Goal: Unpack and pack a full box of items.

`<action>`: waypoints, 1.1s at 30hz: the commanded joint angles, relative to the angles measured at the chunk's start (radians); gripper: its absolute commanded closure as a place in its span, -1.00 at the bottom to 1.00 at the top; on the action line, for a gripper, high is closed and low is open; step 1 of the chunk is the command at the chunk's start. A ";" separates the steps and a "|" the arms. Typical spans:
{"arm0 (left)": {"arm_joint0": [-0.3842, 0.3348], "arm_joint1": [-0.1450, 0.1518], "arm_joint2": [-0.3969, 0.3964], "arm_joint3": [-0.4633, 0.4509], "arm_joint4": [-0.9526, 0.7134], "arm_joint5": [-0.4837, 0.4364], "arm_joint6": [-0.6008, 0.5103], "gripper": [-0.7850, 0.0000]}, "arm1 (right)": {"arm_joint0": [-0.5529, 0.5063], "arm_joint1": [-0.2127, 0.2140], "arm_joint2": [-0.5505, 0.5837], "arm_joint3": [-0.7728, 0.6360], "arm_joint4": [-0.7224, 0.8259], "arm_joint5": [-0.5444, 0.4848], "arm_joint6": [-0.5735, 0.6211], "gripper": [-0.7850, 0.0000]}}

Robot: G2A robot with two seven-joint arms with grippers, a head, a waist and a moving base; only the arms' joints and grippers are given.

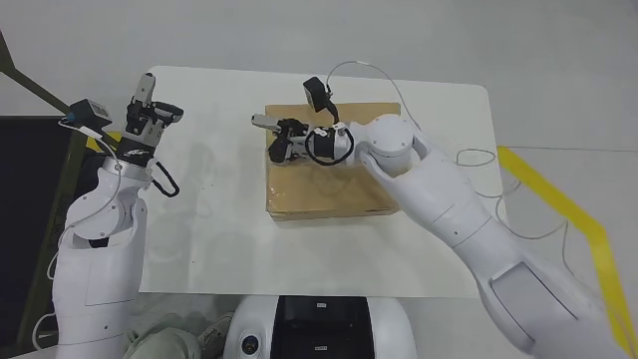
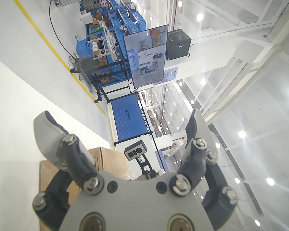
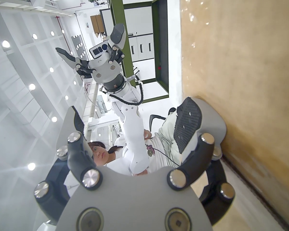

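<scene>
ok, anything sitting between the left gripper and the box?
Nothing visible stands on the bare table between the left gripper and the box. The only thing on that side is the right gripper, open, at the box's far corner nearest the left arm.

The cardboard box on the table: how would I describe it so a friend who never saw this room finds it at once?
Looking down, find the white table; near its middle lies the cardboard box, flat and closed. The open right gripper sits at one far corner. It is the one brown thing on the white top.
</scene>
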 commanded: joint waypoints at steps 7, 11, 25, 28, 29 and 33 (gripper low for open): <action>0.000 0.000 0.000 0.000 0.000 0.000 0.000 -1.00 | -0.085 0.049 0.091 -0.131 -0.117 0.084 -0.002 -1.00; 0.000 0.000 0.000 0.000 0.000 0.000 0.000 -1.00 | -0.133 0.072 0.141 -0.202 -0.161 0.129 -0.004 -1.00; 0.000 0.000 0.000 0.000 0.000 0.000 0.000 -1.00 | -0.278 0.135 0.321 -0.358 -0.265 0.242 -0.038 -1.00; 0.000 0.000 0.000 0.000 0.000 0.000 0.000 -1.00 | -0.307 0.146 0.359 -0.385 -0.281 0.263 -0.050 -1.00; 0.000 0.000 0.000 0.000 0.000 0.000 0.000 -1.00 | -0.317 0.150 0.371 -0.396 -0.285 0.268 -0.053 -1.00; 0.000 0.000 0.000 0.000 0.000 0.000 0.000 -1.00 | -0.356 0.163 0.415 -0.432 -0.306 0.292 -0.067 -1.00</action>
